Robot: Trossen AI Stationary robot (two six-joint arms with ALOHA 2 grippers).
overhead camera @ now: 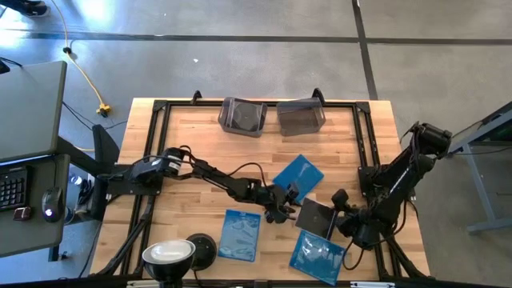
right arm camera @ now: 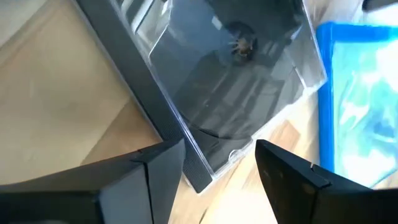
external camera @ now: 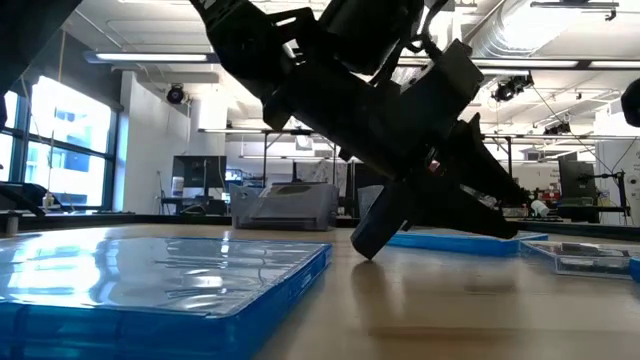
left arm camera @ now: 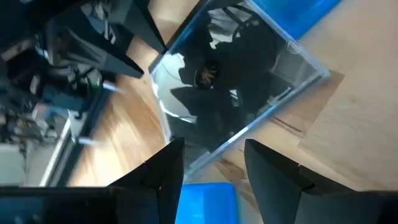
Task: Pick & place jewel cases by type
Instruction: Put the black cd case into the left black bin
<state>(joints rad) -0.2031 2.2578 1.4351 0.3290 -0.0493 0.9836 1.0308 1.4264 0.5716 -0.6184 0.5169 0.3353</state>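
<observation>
Jewel cases: high view, one dark case (overhead camera: 316, 218) lies flat near the bench's front edge, right of centre, between both arms; three blue cases around it, one (overhead camera: 298, 174) just behind it toward centre, one (overhead camera: 240, 234) to front-left, one (overhead camera: 317, 254) touching or just beside its front edge. Two smoky bins (overhead camera: 243, 117) sit at the far edge, a dark case lying in the left one. Left end effector (overhead camera: 282, 208) just beside the dark case's left edge; right end effector (overhead camera: 342, 218) just beside its right edge, so the case lies straight between them and both are about equally near. Low view: an arm's dark bulk slants down to the bench (external camera: 450, 320), blue case (external camera: 160, 280) large in foreground, fingers not readable here. Left wrist view: left fingers (left arm camera: 163, 174) spread, released, nothing between them, dark case (left arm camera: 236, 74) right ahead, corner pointing into the gap. Right wrist view: right fingers (right arm camera: 155, 163) also spread and empty, dark case's edge (right arm camera: 230, 81) ahead of the gap, blue case (right arm camera: 367, 106) beside it. Judgement: next move is closing in on the dark case's edge; either arm could, collision risk if both go.
</observation>
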